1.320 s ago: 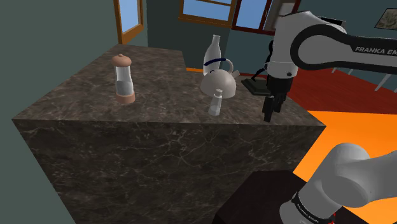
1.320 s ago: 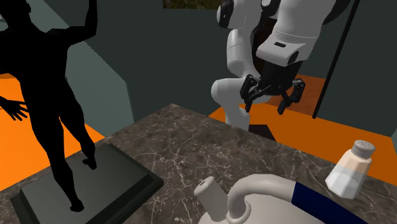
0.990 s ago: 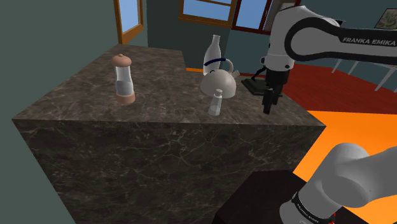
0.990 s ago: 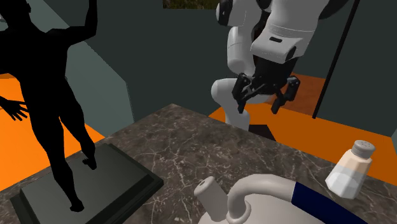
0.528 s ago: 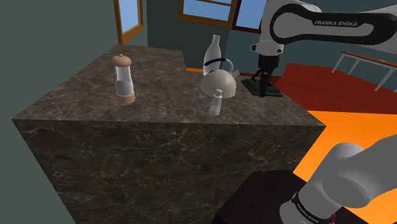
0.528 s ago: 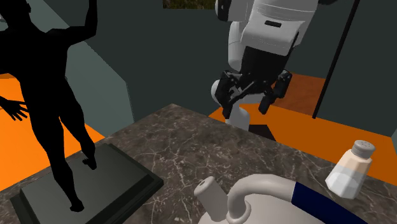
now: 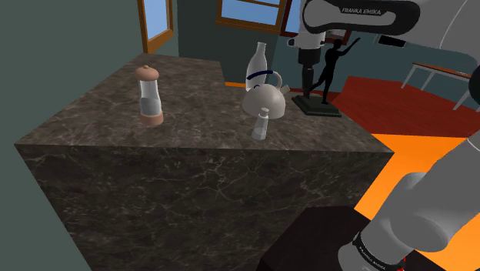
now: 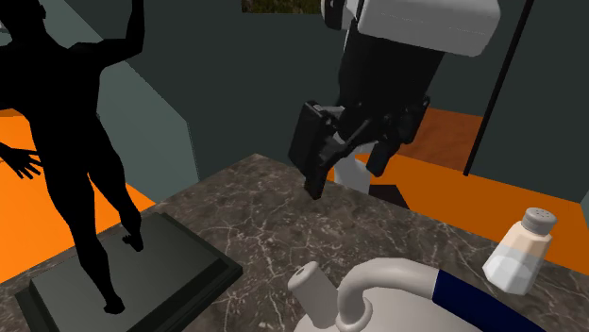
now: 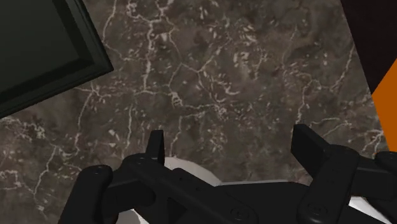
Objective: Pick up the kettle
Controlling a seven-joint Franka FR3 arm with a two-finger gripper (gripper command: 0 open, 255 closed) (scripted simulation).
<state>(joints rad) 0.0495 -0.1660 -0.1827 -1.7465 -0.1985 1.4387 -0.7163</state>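
- Counter — dark stone, marble-like, smooth, with pale veins.
- Kettle — smooth pale grey body with a slight sheen and a dark blue handle.
- Mill, well apart from the kettle — clear middle, matt tan ends.
- Statue near the kettle — flat matt black.

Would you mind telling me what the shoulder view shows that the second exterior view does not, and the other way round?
Of the two, the shoulder view adds the brown-capped mill, the tall bottle behind the kettle, the windows and the robot's stand. The second exterior view adds the claw seen from the front, its fingers standing apart above the counter, nothing between them. Both share the kettle, the white shaker, the black statue on its base, the veined counter and the claw.
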